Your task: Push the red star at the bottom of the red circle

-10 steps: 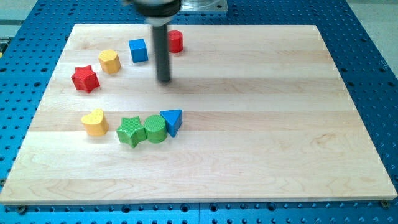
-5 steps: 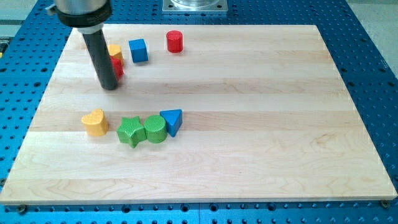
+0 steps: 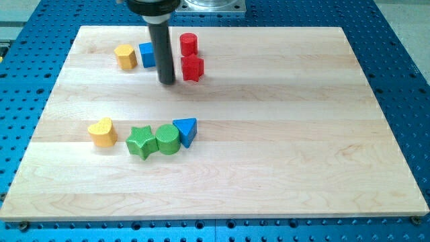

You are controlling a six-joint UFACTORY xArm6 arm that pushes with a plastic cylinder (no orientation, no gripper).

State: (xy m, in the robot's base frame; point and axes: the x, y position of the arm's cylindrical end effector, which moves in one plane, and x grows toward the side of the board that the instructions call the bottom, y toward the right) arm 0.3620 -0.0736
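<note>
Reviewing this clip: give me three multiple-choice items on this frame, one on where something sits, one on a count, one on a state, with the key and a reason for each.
1. Where is the red star relative to the red circle?
A. Toward the view's top of it
B. Just toward the view's bottom of it
C. Far off at the view's right edge

2. How many yellow blocks are on the board?
A. One
B. Two
C. Three

3. What is my tip doing?
A. Standing just to the view's left of the red star
B. Resting among the green blocks
C. Out of view

Key: 1 B, the star lies directly under the circle in the view. 2 B, one yellow block beside the blue cube, and a yellow heart lower down. 3 A, the rod ends close beside the star.
</note>
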